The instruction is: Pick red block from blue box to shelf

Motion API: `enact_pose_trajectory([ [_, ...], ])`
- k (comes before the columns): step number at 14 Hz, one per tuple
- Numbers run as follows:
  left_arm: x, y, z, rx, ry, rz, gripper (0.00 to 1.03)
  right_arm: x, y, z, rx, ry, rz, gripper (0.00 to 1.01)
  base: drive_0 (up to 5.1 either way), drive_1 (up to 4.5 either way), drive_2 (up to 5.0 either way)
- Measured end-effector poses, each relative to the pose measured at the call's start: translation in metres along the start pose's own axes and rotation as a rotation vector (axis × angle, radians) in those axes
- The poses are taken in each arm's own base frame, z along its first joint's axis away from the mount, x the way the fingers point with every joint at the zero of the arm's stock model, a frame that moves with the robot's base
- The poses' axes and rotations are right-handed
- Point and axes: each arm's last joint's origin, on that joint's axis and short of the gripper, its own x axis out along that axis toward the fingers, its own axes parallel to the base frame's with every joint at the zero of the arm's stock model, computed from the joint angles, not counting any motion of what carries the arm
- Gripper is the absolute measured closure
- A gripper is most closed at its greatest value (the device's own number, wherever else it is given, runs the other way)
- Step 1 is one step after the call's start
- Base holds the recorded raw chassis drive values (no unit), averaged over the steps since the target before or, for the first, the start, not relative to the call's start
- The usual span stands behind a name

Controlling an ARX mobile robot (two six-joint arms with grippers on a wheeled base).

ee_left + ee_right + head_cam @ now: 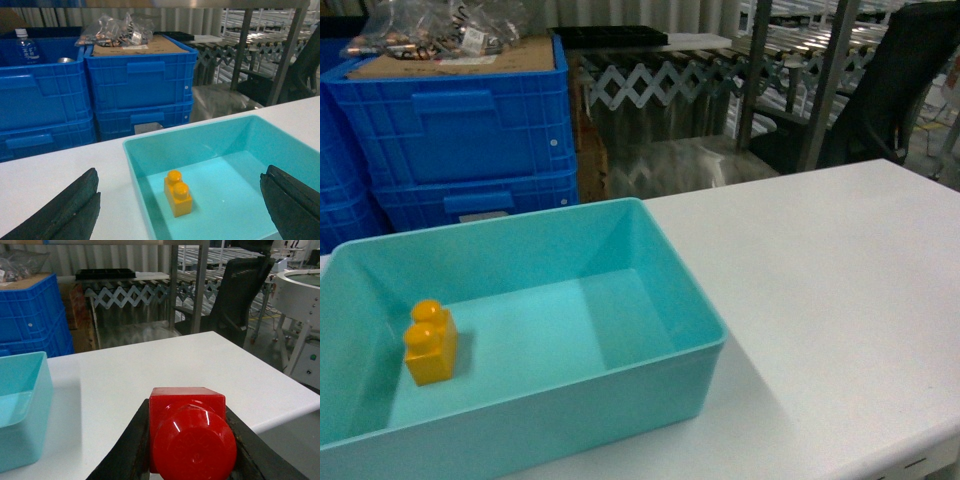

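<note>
Right wrist view: my right gripper (192,440) is clamped on the red block (191,432), stud facing the camera, held over the white table (165,360) with the blue box (22,407) off to its left. No shelf shows straight ahead past the table's far edge, so I judge the coming move a turn of my whole body to the right, block held. My left gripper (180,210) hangs with fingers wide apart over the box's near rim, where only a yellow brick (178,192) remains.
</note>
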Motion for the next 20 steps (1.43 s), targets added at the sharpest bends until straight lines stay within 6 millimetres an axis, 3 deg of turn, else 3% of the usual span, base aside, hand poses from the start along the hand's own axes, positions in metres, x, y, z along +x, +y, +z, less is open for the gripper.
enact_pose_trajectory([
  [6,0.0000,0.0000,0.0000,0.000,0.000,0.000,0.05,0.0000,0.0000,-0.0001,0.000,0.000,0.000,0.73,0.0,0.00,0.0],
  [20,0.0000,0.0000,0.0000,0.000,0.000,0.000,0.05,0.0000,0.0000,-0.0001,0.000,0.000,0.000,0.73,-1.5,-1.53,-1.5],
])
